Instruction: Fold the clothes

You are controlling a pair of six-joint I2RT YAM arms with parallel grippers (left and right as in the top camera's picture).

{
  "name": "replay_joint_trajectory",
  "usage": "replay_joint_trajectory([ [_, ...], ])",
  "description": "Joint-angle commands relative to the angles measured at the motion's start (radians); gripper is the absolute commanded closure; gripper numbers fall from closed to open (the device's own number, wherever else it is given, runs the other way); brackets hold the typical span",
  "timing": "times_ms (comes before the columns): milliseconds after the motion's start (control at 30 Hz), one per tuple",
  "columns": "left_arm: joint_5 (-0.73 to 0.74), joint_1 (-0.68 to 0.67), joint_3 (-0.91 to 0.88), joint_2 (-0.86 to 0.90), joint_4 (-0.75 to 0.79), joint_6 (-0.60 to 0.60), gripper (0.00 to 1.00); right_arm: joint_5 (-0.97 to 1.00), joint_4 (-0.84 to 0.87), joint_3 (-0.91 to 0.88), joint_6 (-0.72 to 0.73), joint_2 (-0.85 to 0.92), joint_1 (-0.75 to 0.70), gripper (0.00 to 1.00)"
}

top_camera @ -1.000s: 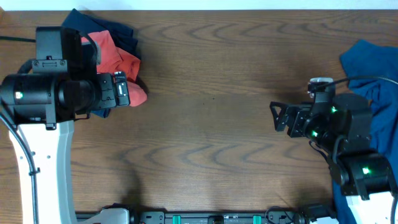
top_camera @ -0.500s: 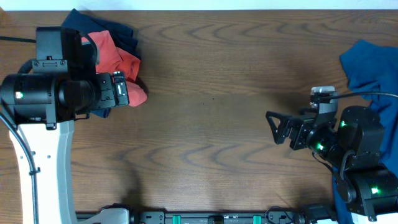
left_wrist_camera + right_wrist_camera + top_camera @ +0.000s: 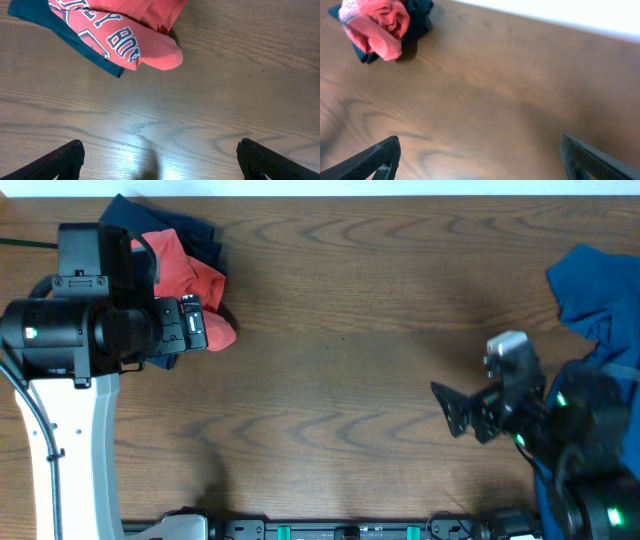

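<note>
— Well, where do the clothes sit on the table [image 3: 340,380]?
— The blue garment [image 3: 590,290] is heaped at the table's right edge. The coral-red T-shirt [image 3: 185,275] lies crumpled on the navy garment [image 3: 195,230] at the table's far left corner.
— And the grippers?
— The left gripper [image 3: 160,155] hangs over the table's left side, fingers spread wide, empty. The right gripper [image 3: 480,150], likewise spread and empty, is near the table's right edge.

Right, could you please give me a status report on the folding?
Left gripper, right gripper: fingers open, empty. Coral-red cotton T-shirt crumpled on dark navy garment, unfolded; bright blue garment heaped at right. Left arm overhangs red pile.
</note>
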Motion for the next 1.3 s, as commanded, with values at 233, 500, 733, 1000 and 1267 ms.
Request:
replay_joint_trajectory([
  [233,-0.019,-0.002,0.008,0.002,-0.003,-0.012,0.02,0.107,-0.013,-0.086,-0.238,-0.377,-0.102,0.01],
  [500,-0.019,-0.002,0.008,0.002,-0.003,-0.012,0.02,0.221,0.113,-0.399,-0.237,-0.560,-0.118,0.01],
  [733,-0.019,-0.002,0.008,0.002,-0.003,-0.012,0.02,0.138,0.303,-0.634,-0.207,-0.658,-0.116,0.01],
  [1000,-0.019,-0.002,0.008,0.002,-0.003,-0.012,0.02,0.123,0.501,-0.832,-0.022,-0.659,-0.115,0.01],
  [1267,-0.019,-0.002,0.008,0.002,-0.003,-0.012,0.02,0.124,0.618,-0.871,0.011,-0.658,-0.115,0.01],
])
